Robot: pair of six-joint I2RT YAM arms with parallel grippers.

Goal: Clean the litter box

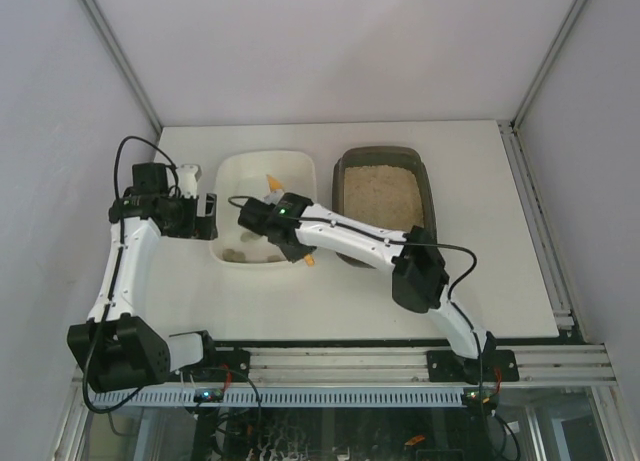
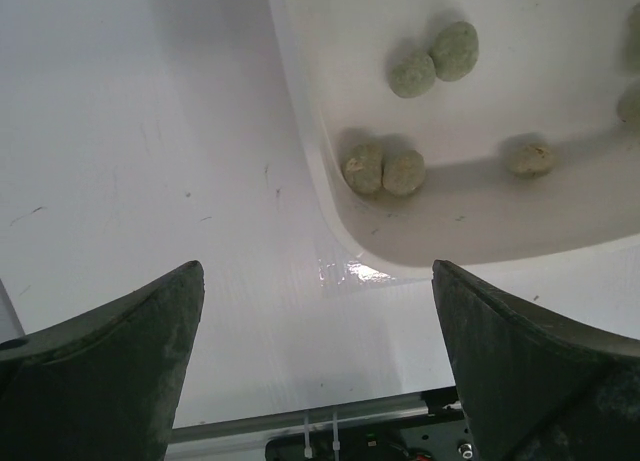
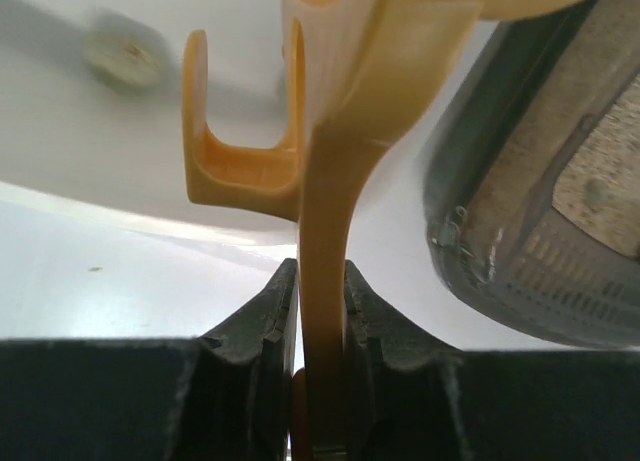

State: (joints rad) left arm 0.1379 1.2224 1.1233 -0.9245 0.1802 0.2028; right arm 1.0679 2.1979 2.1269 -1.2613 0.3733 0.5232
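The litter box, a dark tray of beige litter, stands at the right of a white tub. Over the tub, my right gripper is shut on the handle of a yellow scoop. In the right wrist view the scoop handle rises from between the right gripper's fingers, with the litter box corner at the right. My left gripper stands open and empty by the tub's left wall. The left wrist view shows the left gripper over bare table, near the tub's corner.
Several grey-green clumps lie on the tub's floor, and one clump shows in the right wrist view. An aluminium rail runs along the table's near edge. Walls close in the left, back and right sides.
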